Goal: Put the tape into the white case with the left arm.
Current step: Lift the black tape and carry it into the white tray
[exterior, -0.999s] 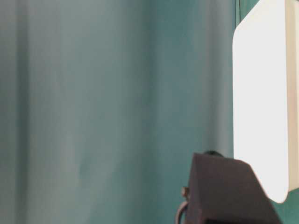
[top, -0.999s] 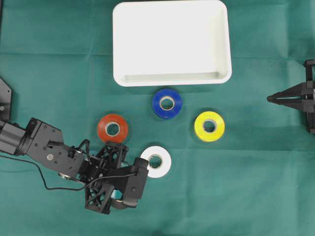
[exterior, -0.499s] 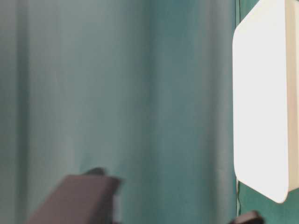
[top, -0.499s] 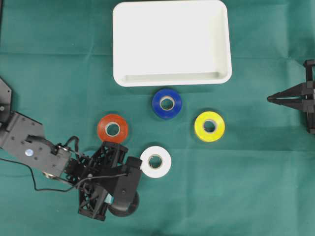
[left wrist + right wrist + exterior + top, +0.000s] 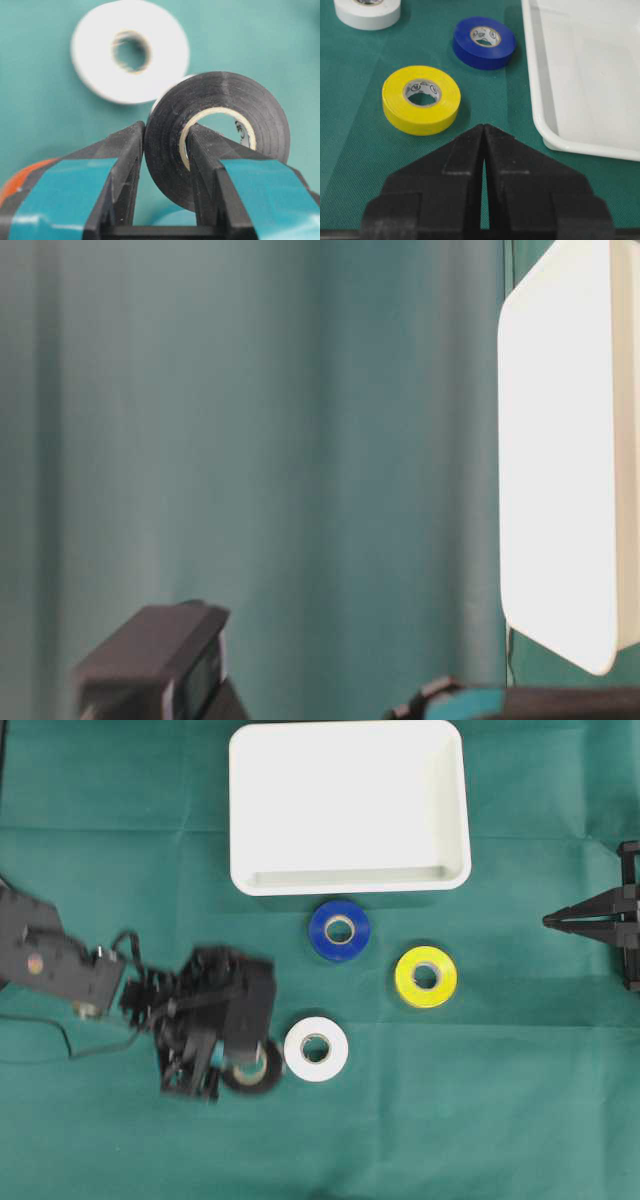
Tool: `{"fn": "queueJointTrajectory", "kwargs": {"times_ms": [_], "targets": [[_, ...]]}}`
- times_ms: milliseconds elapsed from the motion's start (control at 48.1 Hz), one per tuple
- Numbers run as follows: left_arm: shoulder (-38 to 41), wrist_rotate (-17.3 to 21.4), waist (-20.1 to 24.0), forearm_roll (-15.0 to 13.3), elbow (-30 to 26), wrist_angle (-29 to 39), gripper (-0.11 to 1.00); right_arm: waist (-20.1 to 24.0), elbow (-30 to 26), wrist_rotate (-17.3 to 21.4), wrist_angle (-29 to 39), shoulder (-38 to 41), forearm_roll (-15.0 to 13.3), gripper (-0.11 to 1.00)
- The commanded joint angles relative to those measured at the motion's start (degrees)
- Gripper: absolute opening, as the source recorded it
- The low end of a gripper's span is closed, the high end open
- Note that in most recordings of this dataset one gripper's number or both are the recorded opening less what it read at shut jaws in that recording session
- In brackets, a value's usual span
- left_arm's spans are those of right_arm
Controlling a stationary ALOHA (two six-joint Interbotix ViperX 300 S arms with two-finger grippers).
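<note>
My left gripper [image 5: 166, 131] is shut on a black tape roll [image 5: 220, 107], one finger outside its wall and one inside its core. From overhead the teal-banded left gripper [image 5: 240, 1055] shows blurred at the lower left, with the black tape [image 5: 255, 1070] at its tip, just left of a white roll [image 5: 316, 1049]. The white case [image 5: 350, 880] lies at the top centre with nothing in it; its rim [image 5: 555, 140] also shows in the right wrist view. My right gripper [image 5: 548, 921] rests shut at the right edge, its tips [image 5: 484, 126] together.
A blue roll [image 5: 339, 930] sits just below the case and a yellow roll [image 5: 426, 977] to its right. The white roll [image 5: 130, 50] lies just past the held tape. An orange sliver [image 5: 20, 175] shows at the left finger. Green cloth covers the table.
The left arm has swung toward the case with the black tape in its jaws, and now covers the orange roll overhead. The right arm has not moved.
</note>
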Motion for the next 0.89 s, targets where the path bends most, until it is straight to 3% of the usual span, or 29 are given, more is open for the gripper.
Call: {"fn": "queueJointTrajectory", "kwargs": {"times_ms": [0, 291, 541, 874], "targets": [[-2.72, 0.09, 3.6, 0.18, -0.18, -0.09, 0.24, -0.09, -0.62, 0.09, -0.53, 0.44, -0.18, -0.09], [-3.6, 0.97, 16.88, 0.18, 0.35, -0.18, 0.24, -0.09, -0.62, 0.09, -0.53, 0.44, -0.18, -0.09], [-2.72, 7.65, 26.98, 0.18, 0.26, -0.18, 0.24, 0.0, -0.62, 0.09, -0.53, 0.44, -0.18, -0.09], [0.26, 9.84, 35.07, 0.18, -1.41, -1.05, 0.24, -0.09, -0.53, 0.09, -0.53, 0.44, -0.18, -0.09]]}}
